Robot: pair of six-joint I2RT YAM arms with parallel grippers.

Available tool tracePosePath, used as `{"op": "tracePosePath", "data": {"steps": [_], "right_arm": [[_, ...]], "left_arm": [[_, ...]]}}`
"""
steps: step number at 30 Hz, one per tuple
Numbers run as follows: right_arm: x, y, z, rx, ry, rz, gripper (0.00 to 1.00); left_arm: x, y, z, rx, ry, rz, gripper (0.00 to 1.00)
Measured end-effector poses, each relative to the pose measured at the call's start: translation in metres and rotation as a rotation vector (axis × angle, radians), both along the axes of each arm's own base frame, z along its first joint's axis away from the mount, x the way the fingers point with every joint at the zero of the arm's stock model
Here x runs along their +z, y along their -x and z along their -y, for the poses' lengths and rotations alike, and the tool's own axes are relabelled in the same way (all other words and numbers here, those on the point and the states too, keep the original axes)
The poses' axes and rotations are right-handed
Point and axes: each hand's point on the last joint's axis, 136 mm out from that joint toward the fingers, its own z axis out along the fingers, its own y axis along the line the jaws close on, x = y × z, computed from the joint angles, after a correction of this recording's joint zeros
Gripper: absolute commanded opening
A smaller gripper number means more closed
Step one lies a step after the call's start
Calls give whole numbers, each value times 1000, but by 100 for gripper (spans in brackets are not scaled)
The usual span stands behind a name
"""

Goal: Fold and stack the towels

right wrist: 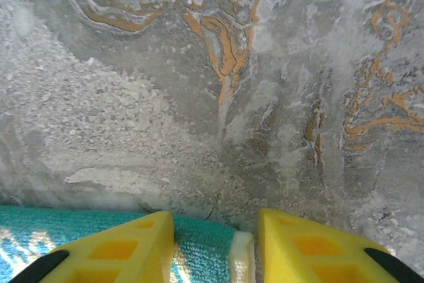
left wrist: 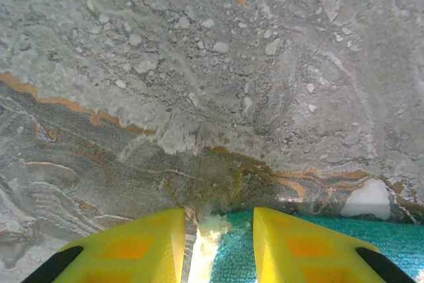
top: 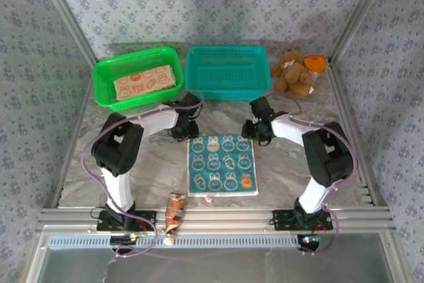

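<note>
Marble tabletop (top: 152,160): teal cloth towel with white faces (top: 220,165) lies flat mid-table, nearly square, edges parallel to the table's. Arms bent low; left gripper (top: 183,132) and right gripper (top: 254,130), jaws spread, straddle its far corners. Folded peach towel (top: 147,83) lies in green basket (top: 106,71).

The marbled grey table (top: 156,164) carries a teal towel (top: 221,165), spread flat. Behind the towel stand a green basket (top: 146,101) and a teal basket (top: 225,94). A teddy bear (top: 295,74) sits behind and right of it, and a small brown packet (top: 175,209) lies in front, to its left.
</note>
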Motion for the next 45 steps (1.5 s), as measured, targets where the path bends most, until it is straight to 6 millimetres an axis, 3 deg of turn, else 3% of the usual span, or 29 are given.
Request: {"op": "tracePosePath", "data": {"steps": [4,10,16,20,25,29,40,45], "right_arm": [[-1,-1,0,-10,0,-2,39],[-1,-1,1,-21,3,-9,29],[-2,-2,2,-33,8,-6,1],[0,-1,-3,-25,1,-1,0],[6,-5,-4,-22,-4,15,0],[23,-15,-4,-19,-14,52,0],[71,-52,13,-40,-44,163,0],[93,-57,24,-47,-58,221,0]], "left_arm": [[-1,0,0,0,-1,-1,33],[-1,0,0,-1,-2,-1,25],[-1,0,0,-4,-6,3,9],[0,-1,5,-14,5,10,0],[2,-3,8,-21,13,17,0],[9,-6,10,-30,13,22,0],[71,-55,20,-64,62,153,0],[79,-65,13,-83,56,179,0]]}}
